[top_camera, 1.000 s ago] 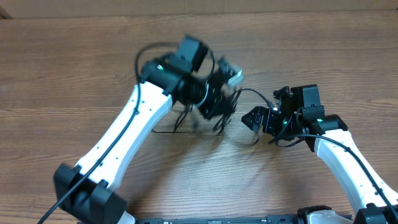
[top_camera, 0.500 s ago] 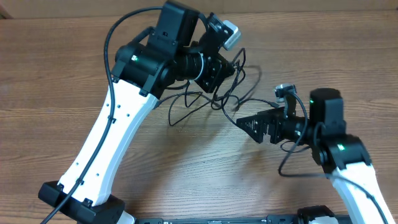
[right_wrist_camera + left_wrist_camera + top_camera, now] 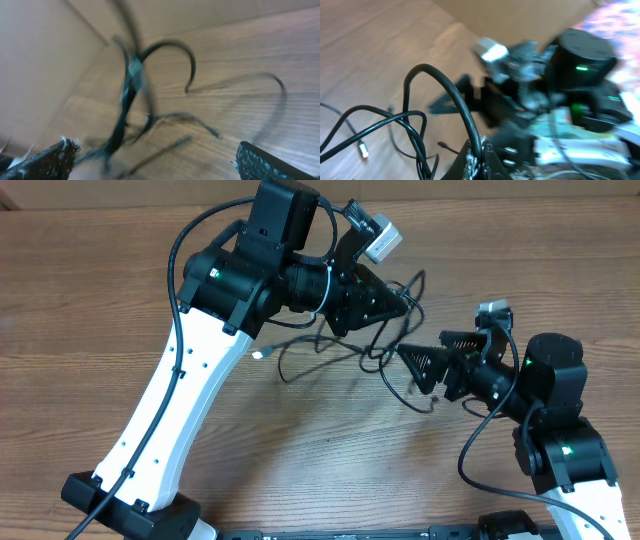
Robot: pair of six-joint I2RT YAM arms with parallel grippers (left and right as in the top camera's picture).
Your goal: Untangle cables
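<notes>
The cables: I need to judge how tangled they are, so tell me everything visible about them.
The cables are thin, black, rubbery-looking cords in a loose snarl of overlapping loops. The left gripper is shut on one loop and holds the bundle up, with strands trailing toward the wooden table. One small metal-tipped plug shows at the left end. The right gripper is open, facing the strands and gripping nothing.

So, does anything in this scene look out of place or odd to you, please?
Only the cables: they hang in a tangled bunch from the shut left gripper, loops crossing. Nothing looks damaged or spilled.
</notes>
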